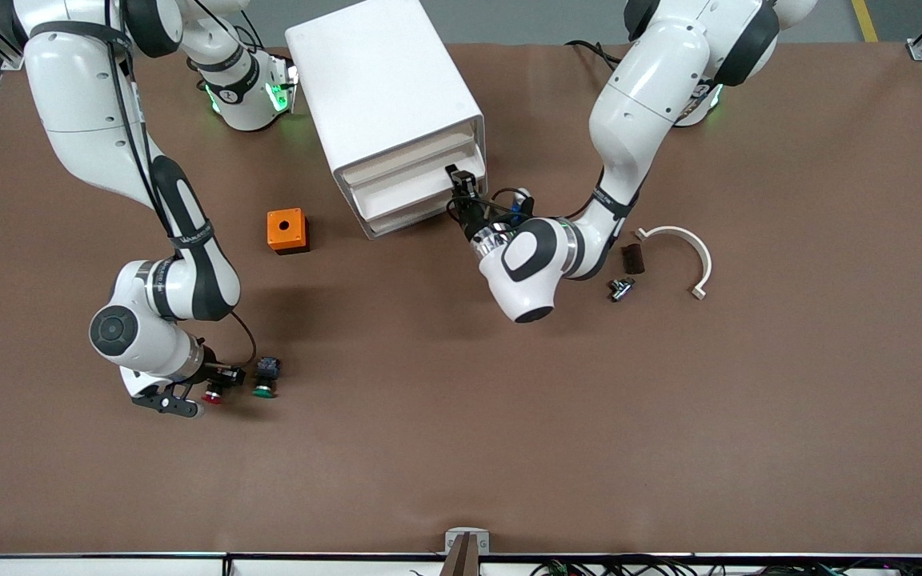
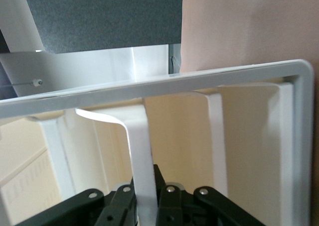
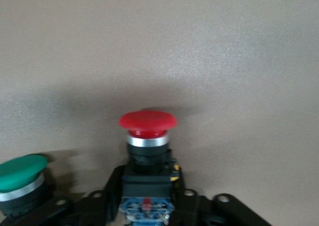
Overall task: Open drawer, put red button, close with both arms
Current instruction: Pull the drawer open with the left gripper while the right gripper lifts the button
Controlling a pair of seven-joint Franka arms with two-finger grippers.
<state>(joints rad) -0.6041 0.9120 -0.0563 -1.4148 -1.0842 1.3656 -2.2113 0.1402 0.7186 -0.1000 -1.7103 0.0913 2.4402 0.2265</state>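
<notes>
The red button (image 1: pixel 212 395) lies on the brown table near the front camera, toward the right arm's end. My right gripper (image 1: pixel 225 376) is closing on its black-and-blue body; in the right wrist view the red cap (image 3: pixel 147 121) points away from the gripper (image 3: pixel 147 198). The white drawer cabinet (image 1: pixel 385 96) stands at the table's middle, nearer the robots' bases. My left gripper (image 1: pixel 461 182) is at its front, shut on a white drawer handle (image 2: pixel 139 151), which runs between the fingers of the gripper (image 2: pixel 147 198). The drawer it holds is partly pulled out.
A green-capped button (image 1: pixel 264 390) lies right beside the red one and shows in the right wrist view (image 3: pixel 22 173). An orange box with a hole (image 1: pixel 286 230) sits beside the cabinet. A white curved piece (image 1: pixel 689 248), a dark block (image 1: pixel 633 258) and a small metal part (image 1: pixel 619 288) lie toward the left arm's end.
</notes>
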